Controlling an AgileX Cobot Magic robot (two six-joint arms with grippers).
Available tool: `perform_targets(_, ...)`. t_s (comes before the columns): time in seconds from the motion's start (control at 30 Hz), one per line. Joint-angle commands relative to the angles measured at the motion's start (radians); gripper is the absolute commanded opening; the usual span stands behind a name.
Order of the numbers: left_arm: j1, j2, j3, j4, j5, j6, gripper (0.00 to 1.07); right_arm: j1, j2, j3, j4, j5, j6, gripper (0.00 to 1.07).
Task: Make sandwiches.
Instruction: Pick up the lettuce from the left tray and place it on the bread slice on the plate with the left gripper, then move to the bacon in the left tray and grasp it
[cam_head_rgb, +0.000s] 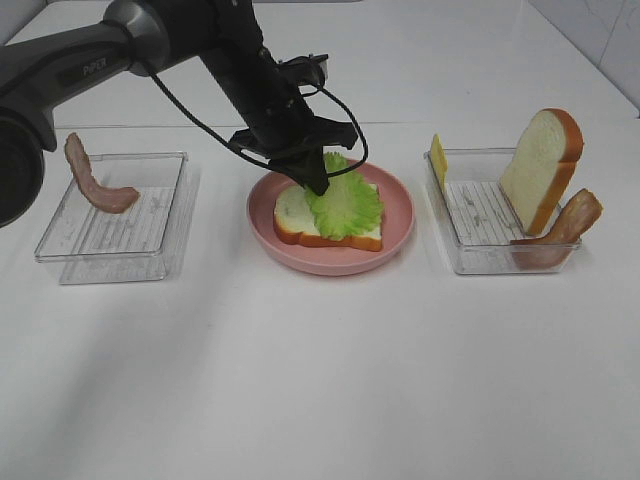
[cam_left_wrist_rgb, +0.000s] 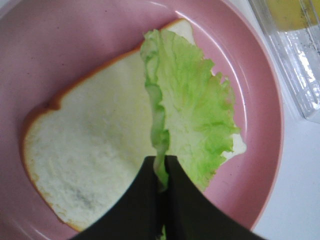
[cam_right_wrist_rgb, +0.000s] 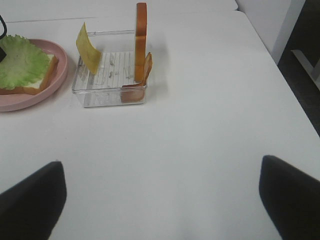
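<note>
Left tool (cam_left_wrist_rgb: 161, 172) pinches lettuce (cam_head_rgb: 345, 205) on bread slice (cam_head_rgb: 290, 212) in pink plate (cam_head_rgb: 398, 205). Right tool (cam_right_wrist_rgb: 161, 165) wide, over worktop (cam_head_rgb: 300, 380). Left tray (cam_head_rgb: 100, 245): bacon strip (cam_head_rgb: 95, 185). Right tray (cam_head_rgb: 470, 258): upright bread (cam_head_rgb: 540, 165), cheese (cam_head_rgb: 438, 160), second bacon (cam_head_rgb: 568, 222).

Dark grey glossy left arm (cam_head_rgb: 60, 65), rounded tube link, white "PIPER" lettering (cam_head_rgb: 95, 70) on its side. Silver-grey round joint cap (cam_head_rgb: 135, 18). Big black rounded housing (cam_head_rgb: 15, 160) at the frame edge. Forearm black, boxy. Thin black cable (cam_head_rgb: 185, 110) runs along it in slack loops, with one more loop near the wrist. Black left hand (cam_head_rgb: 316, 183), angular bracket body; fingers (cam_left_wrist_rgb: 135, 205) matte black, wedge-shaped, narrowing to thin tips. Of the right hand (cam_right_wrist_rgb: 161, 162) only two fingers (cam_right_wrist_rgb: 35, 200) show: dark matte blocks, rounded corners.
</note>
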Motion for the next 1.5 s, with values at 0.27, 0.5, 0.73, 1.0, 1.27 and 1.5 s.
perform_targets(0.27, 0.004, 0.000, -0.006, 0.035, 0.002, 0.002, 0.00, 0.000, -0.021, 0.002, -0.003, -0.003, 0.000, 0.96)
perform_targets(0.5, 0.004, 0.000, -0.006, 0.035, 0.000, -0.004, 0.15, 0.000, -0.021, 0.002, -0.003, -0.003, 0.000, 0.96)
perform_targets(0.73, 0.004, -0.053, -0.010, 0.122, 0.045, -0.050, 1.02, 0.000, -0.021, 0.002, -0.003, -0.003, 0.000, 0.96)
perform_targets(1.0, 0.007, -0.191, -0.025, 0.152, 0.103, -0.074, 1.00, 0.000, -0.021, 0.002, -0.003, -0.003, 0.000, 0.96)
perform_targets(1.27, 0.064, -0.314, -0.004, 0.204, 0.103, -0.067, 0.93, 0.000, -0.021, 0.002, -0.003, -0.003, 0.000, 0.96)
perform_targets(1.5, 0.209, -0.441, 0.195, 0.240, 0.103, -0.106, 0.93, 0.000, -0.021, 0.002, -0.003, -0.003, 0.000, 0.96)
